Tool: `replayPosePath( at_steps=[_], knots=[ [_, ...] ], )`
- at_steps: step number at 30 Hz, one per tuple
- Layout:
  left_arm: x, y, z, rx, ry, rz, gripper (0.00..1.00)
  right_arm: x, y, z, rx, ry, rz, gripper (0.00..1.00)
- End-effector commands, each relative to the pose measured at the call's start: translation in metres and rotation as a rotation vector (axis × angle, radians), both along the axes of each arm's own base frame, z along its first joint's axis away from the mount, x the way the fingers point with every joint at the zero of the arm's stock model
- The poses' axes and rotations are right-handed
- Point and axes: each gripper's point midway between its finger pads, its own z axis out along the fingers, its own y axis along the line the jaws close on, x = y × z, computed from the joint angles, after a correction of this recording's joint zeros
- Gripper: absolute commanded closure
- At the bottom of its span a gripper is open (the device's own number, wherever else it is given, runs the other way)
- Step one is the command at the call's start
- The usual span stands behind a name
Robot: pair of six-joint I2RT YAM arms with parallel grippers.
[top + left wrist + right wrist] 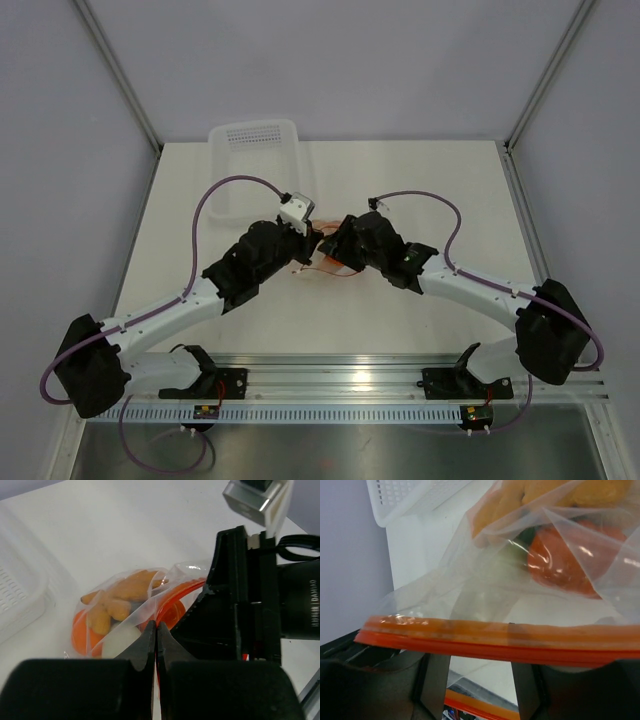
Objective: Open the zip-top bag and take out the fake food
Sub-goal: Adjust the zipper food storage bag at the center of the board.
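The zip-top bag lies mid-table between both grippers, barely visible in the top view. Its red-orange zipper strip runs across the right wrist view. Inside is the fake food: yellow pieces, orange balls, a white piece. An orange ball and yellow pieces show through the plastic. My left gripper is shut, pinching the bag's edge. My right gripper has its fingers apart behind the strip, with a second orange lip below. Both grippers nearly touch in the top view, left and right.
A white perforated basket stands at the back left of the table, also visible in the left wrist view and the right wrist view. The right gripper's black body fills the right side of the left wrist view.
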Motion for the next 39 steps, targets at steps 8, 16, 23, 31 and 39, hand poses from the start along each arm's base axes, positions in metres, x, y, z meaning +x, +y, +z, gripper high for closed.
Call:
replayPosePath(
  at_steps=[8,16,23,31,39],
  knots=[
    [-0.006,-0.016,0.028,-0.108,-0.051,-0.069,0.99,0.009,0.028,-0.016,0.180,0.034,0.024,0.30],
    [-0.006,-0.016,0.027,-0.105,-0.053,-0.073,1.00,0.004,0.034,-0.025,0.193,0.079,0.048,0.20],
    [-0.002,-0.014,0.025,-0.090,-0.045,-0.050,1.00,0.002,0.038,-0.028,0.184,0.099,0.064,0.21],
    [0.007,-0.013,0.013,-0.042,-0.019,-0.012,1.00,0.000,-0.028,0.019,0.041,-0.107,-0.058,0.20],
    [0.007,-0.013,0.013,-0.038,-0.023,-0.013,1.00,-0.021,-0.046,0.052,-0.122,-0.315,0.157,0.26]
  ],
)
